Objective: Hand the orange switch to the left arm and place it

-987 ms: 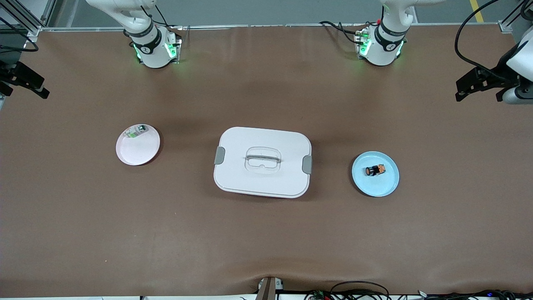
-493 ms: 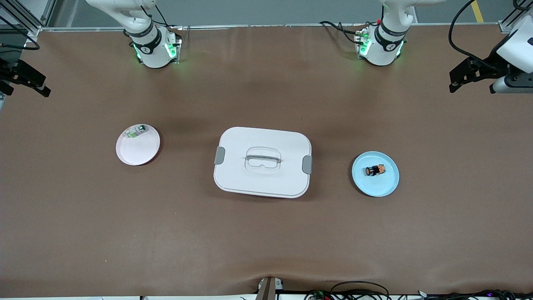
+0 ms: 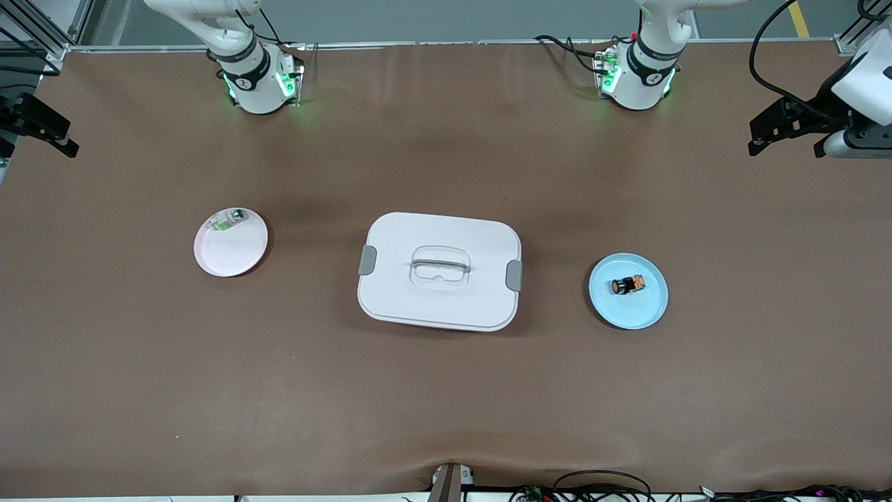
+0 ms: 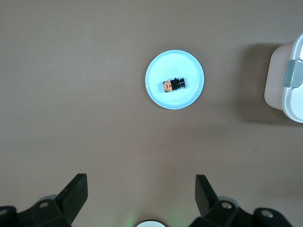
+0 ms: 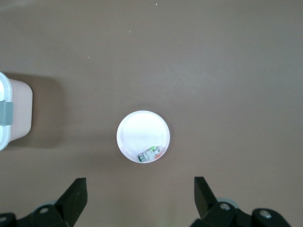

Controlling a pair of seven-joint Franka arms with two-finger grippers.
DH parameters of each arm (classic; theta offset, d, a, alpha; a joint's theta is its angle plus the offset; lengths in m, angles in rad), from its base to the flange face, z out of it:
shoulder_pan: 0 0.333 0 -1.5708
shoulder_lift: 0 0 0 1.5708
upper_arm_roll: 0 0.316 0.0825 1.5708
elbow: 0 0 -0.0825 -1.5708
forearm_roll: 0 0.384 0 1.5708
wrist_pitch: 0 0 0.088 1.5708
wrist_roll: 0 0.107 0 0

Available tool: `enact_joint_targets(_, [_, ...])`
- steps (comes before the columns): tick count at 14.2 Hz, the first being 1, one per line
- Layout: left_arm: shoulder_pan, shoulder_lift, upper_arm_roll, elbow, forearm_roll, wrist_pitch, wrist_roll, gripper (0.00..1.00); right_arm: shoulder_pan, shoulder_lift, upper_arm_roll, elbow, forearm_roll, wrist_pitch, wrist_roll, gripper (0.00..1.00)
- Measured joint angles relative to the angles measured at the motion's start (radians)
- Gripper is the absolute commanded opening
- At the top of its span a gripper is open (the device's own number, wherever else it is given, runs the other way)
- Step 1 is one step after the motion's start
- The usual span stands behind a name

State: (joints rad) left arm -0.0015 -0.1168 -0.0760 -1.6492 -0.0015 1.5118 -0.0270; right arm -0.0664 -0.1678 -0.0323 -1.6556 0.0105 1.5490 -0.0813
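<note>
The orange switch [image 3: 627,284] [image 4: 173,85], a small black cylinder with an orange end, lies on its side on a light blue plate [image 3: 644,310] [image 4: 189,66] toward the left arm's end of the table. The white box [image 3: 439,293] [image 4: 279,85] [image 5: 16,111] with grey latches stands mid-table. My left gripper [image 3: 785,139] [image 4: 140,187] hangs open and empty, high over the left arm's end of the table. My right gripper [image 3: 38,136] [image 5: 139,189] hangs open and empty, high over the right arm's end.
A pale pink plate [image 3: 233,254] [image 5: 139,130] toward the right arm's end holds a small green-and-white part [image 3: 226,219] [image 5: 150,154]. Brown table cover [image 3: 446,390] spreads all round. Cables run along the table's edge nearest the front camera.
The left gripper has shifted a little inward over the table. The right gripper has edged slightly too. Both stay open; the switch, plates and box have not moved.
</note>
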Motion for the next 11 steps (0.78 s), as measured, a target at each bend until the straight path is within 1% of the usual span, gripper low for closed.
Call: enact_joint_targets(11, [0.000, 0.015, 0.002, 0.050, 0.000, -0.024, -0.007, 1.00, -0.001, 0.005, -0.002, 0.010, 0.000, -0.012, -0.001, 1.00])
